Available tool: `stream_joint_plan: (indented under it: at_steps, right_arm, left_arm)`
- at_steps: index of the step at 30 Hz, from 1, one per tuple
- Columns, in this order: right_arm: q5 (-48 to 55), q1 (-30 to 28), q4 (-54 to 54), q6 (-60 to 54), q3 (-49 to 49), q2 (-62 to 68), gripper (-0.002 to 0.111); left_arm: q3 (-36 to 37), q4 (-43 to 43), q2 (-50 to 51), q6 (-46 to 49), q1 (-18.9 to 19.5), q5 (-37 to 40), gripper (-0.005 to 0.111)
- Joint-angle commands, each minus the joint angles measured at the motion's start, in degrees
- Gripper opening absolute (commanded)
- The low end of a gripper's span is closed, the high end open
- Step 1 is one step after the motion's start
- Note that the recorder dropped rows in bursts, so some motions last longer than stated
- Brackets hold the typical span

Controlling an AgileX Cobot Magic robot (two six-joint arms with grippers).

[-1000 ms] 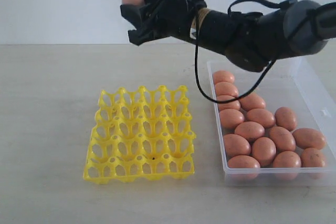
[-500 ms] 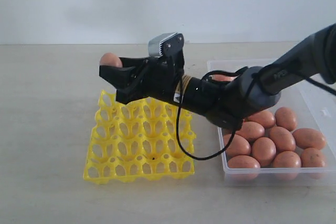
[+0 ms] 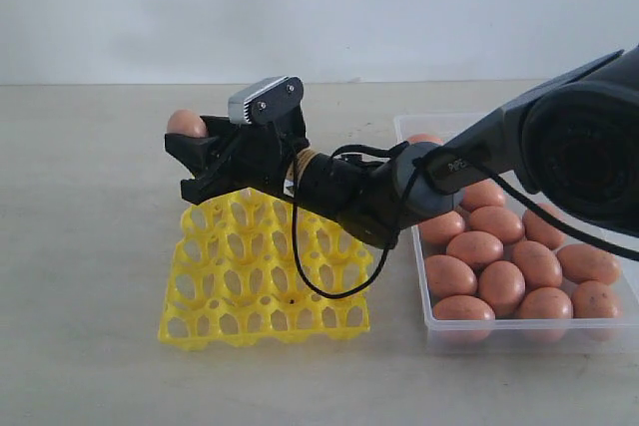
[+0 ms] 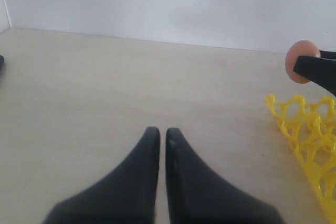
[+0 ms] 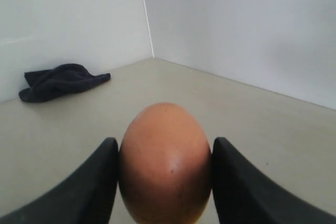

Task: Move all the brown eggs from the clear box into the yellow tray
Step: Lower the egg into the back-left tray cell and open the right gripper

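My right gripper [image 3: 188,145] is shut on one brown egg [image 3: 186,123], just above the far left corner of the yellow tray [image 3: 262,332]. In the right wrist view the egg [image 5: 165,163] fills the gap between the two black fingers [image 5: 100,182]. The tray's cups that I can see are empty. Several brown eggs [image 3: 502,286] lie in the clear box [image 3: 602,179] at the right. My left gripper [image 4: 162,132] is shut on nothing, over the bare table left of the tray [image 4: 310,129]. It is out of the exterior view.
A dark cloth [image 5: 63,80] lies on the table near the wall corner, seen only in the right wrist view. The right arm and its cable [image 3: 319,286] stretch over the tray's back half from the box side.
The right arm came down and to the left with the egg, from high above the tray's back edge to just over its far left corner.
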Motion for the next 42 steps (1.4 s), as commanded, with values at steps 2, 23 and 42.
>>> stream_joint_plan:
  at_steps: [2,23,42]
  right_arm:
    - [8.49,0.01,0.52,-0.70,-2.03,0.36,0.000]
    - [15.58,0.01,-7.16,2.20,-2.03,0.36,0.002]
    - [18.75,0.01,-7.27,2.34,-2.03,0.36,0.048]
  left_arm:
    - [0.21,-0.03,-0.18,0.23,0.16,-0.25,0.004]
    - [0.21,-0.03,-0.18,0.23,0.16,-0.47,0.004]
    - [0.21,-0.03,-0.18,0.23,0.16,-0.29,0.004]
